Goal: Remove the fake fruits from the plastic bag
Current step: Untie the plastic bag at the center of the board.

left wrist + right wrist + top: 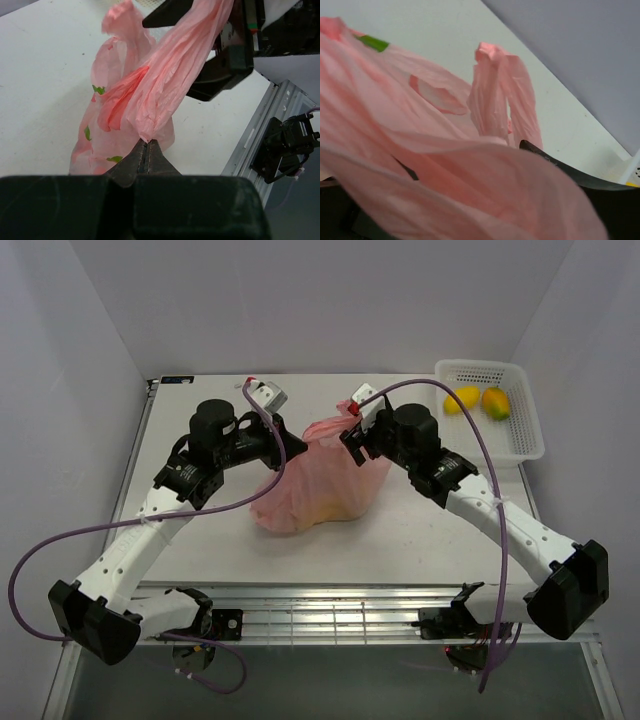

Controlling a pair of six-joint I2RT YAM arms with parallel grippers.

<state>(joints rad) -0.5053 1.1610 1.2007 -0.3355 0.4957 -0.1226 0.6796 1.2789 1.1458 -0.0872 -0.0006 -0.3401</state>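
The pink plastic bag (320,480) sits in the middle of the table, its top pulled up between the two arms. My left gripper (146,142) is shut on a twisted strip of the bag's upper edge. My right gripper (467,160) is open at the bag's top, with pink film draped loosely across the wide gap between its black fingers (555,162). One loop handle (502,97) stands free beyond it. The fake fruits are hidden inside the bag; only a yellow-orange glow (332,508) shows through the film near its bottom.
A white perforated basket (522,400) stands at the back right corner, holding a yellow mango (461,399) and an orange-and-green mango (496,403). The table's metal front rail (330,615) runs along the near edge. White walls close in on both sides.
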